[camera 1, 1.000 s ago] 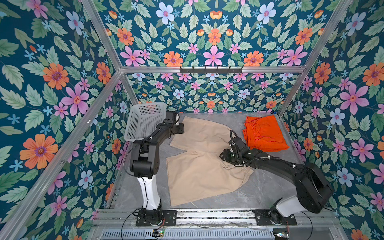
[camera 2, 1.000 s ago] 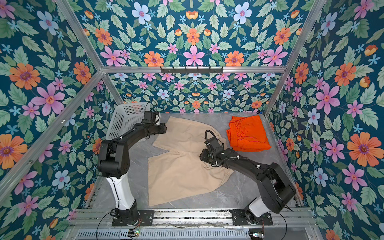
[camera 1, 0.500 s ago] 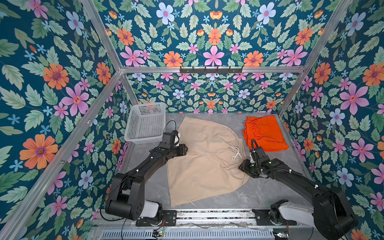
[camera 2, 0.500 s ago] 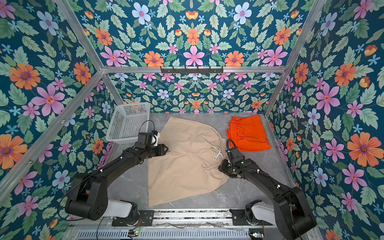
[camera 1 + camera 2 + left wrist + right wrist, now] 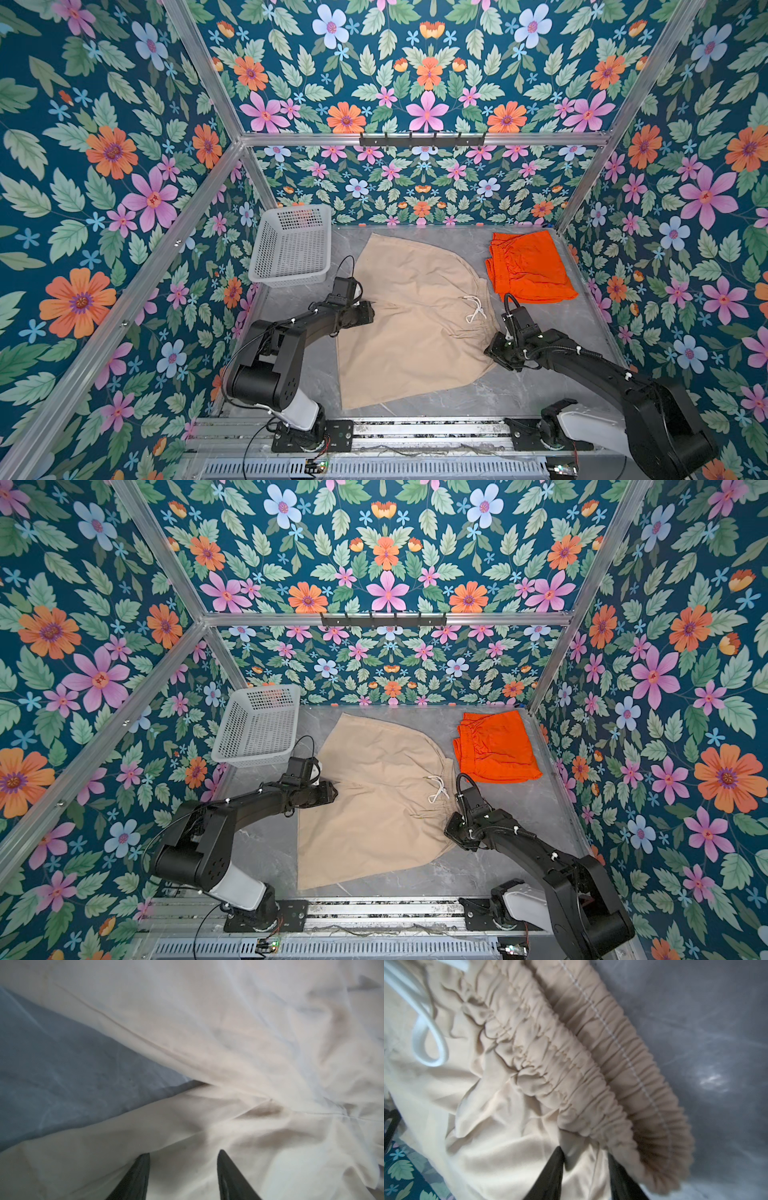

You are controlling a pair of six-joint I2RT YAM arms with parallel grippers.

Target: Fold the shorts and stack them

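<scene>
At the centre of the table (image 5: 540, 386), the beige shorts (image 5: 415, 332) lie opened flat, with the waistband (image 5: 591, 1064) toward the right arm and the two legs toward the left arm. Compared with one second ago, the garment lies much the same, but the white drawstring (image 5: 471, 307) is uncovered. The left gripper (image 5: 368, 311) has left the far leg beside the basket (image 5: 291, 249) and now sits at the notch between the legs. The left wrist view shows its jaws apart above the cloth, holding nothing. The right gripper (image 5: 494, 352) has moved off the middle of the garment to the near end of the waistband. The right wrist view shows its fingers (image 5: 548, 1178) apart, with a pucker of cloth between them just inside the gathered elastic. Whether they pinch that cloth cannot be told. Judgement: spreading looks complete, and the arms are stationed at opposite edges of the garment for the first fold, which is not yet made. The orange shorts (image 5: 528, 266) lie folded at the far right corner, just beside the waistband, where they lay before; they likely form the base of the stack. The beige cloth is thin, matte and lightly creased around the notch. The elastic is tightly ruched, with a stitched line along it.
</scene>
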